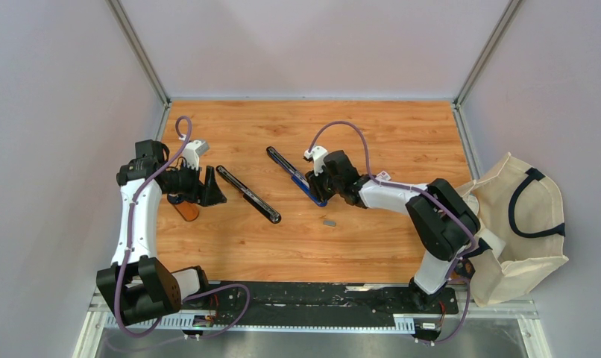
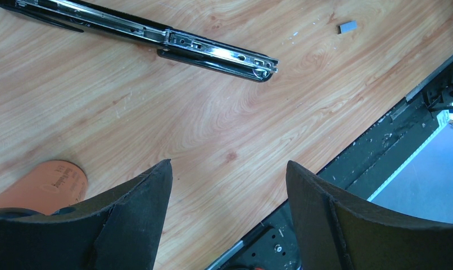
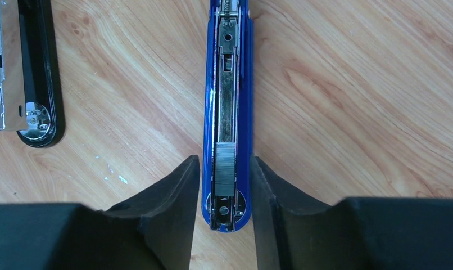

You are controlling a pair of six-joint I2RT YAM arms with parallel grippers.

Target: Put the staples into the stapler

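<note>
Table: light wooden table [image 1: 387, 134], everything is laid on it.
Bag: beige cloth tote bag [image 1: 506, 194], slumped off the R edge, not needed.
L gripper: L gripper [image 2: 229, 169] is hung over L side of table; fingers wide apart, nothing btwn them.
R gripper: R gripper [image 1: 318, 185] is lowered at table centre; fingers [image 3: 176, 197] only narrowly apart, set astride the blue stapler, nothing clamped.
Black stapler: long black metal stapler [image 1: 249, 195], opened flat, L of the blue one & apart from it.
Blue stapler: long blue metal stapler [image 3: 244, 84], opened, channel faced up.
Staples: short grey metal staple strip [image 3: 225, 166] is seated in the blue channel at its near-R end, btwn the fingertips.
Loose bit: tiny grey staple piece [image 1: 329, 221], on bare wood just near of R gripper.
Step (judged): strip looks placed; stapler not yet shut.
How to: fingers should be spread wider & lifted straight up so the strip isn't dragged out. Strip should be checked flat in the rails before closing.
</note>
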